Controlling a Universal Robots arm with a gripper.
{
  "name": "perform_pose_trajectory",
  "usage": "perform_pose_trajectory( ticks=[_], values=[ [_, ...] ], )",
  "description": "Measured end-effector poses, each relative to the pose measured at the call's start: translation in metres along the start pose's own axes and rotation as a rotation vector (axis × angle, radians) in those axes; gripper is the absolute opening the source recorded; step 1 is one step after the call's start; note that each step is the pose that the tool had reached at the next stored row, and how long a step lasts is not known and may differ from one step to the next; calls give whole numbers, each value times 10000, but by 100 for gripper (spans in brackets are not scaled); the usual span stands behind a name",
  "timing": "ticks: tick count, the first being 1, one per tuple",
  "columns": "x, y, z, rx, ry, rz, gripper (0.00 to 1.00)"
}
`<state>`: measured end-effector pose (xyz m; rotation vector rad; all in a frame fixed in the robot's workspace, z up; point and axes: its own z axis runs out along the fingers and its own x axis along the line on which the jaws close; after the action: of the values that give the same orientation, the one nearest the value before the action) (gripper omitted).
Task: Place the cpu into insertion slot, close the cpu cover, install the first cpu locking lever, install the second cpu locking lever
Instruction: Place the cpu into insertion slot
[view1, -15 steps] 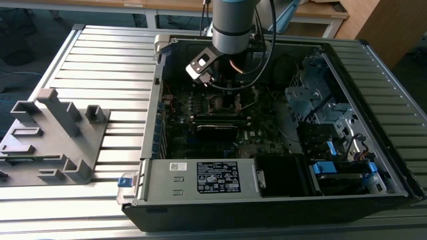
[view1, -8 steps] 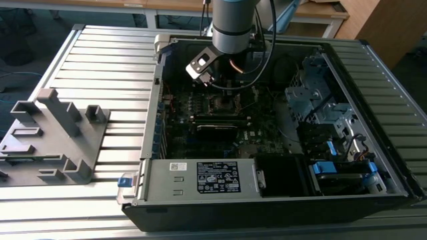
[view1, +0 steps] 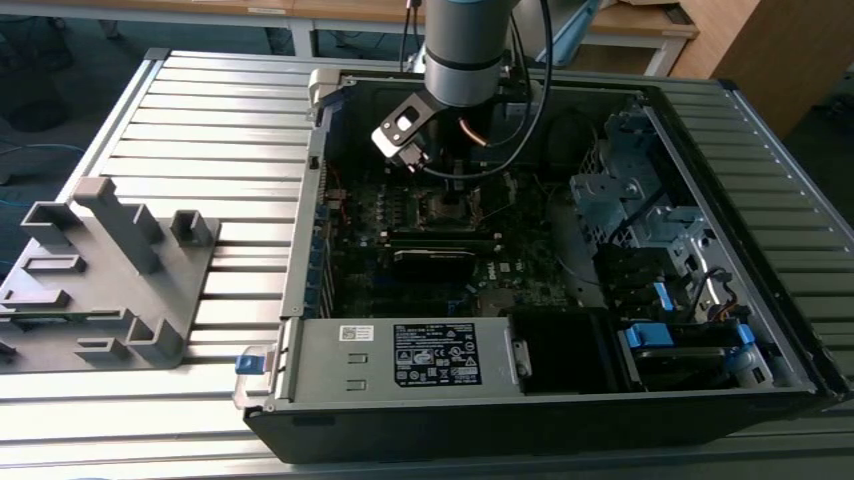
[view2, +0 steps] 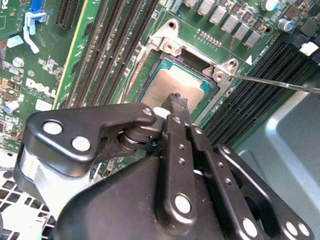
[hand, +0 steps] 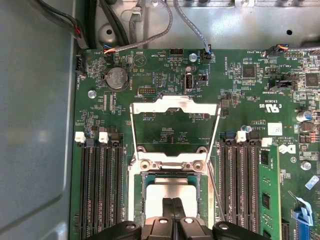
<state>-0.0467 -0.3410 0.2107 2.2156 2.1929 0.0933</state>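
The cpu (hand: 154, 194) lies flat in the insertion slot (hand: 133, 186), its dull grey top facing up; it also shows in the second wrist view (view2: 165, 82). The cpu cover (hand: 175, 106) is swung open and lies flat on the board beyond the slot, with green board showing through its window. My gripper (hand: 172, 206) hovers just over the cpu's near edge with its two black fingers pressed together and nothing between them. In the exterior view the gripper (view1: 441, 172) hangs inside the open computer case above the slot (view1: 449, 206). A thin locking lever (view2: 275, 82) stands free beside the slot.
Black memory slots (hand: 102, 190) flank the socket on both sides. Loose cables (hand: 150, 35) run along the case wall behind the board. In the exterior view, a grey fixture (view1: 107, 270) stands at the left and a drive cage (view1: 641, 210) fills the case's right.
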Motion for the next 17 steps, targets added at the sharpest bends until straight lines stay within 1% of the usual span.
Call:
perform_pose_trajectory(
  ticks=[4,8,17],
  values=[
    [0,0,-3,0,0,-1,11],
    [1,-38,3,0,1,0,11],
    [1,-37,4,0,-3,28,11]
  ],
)
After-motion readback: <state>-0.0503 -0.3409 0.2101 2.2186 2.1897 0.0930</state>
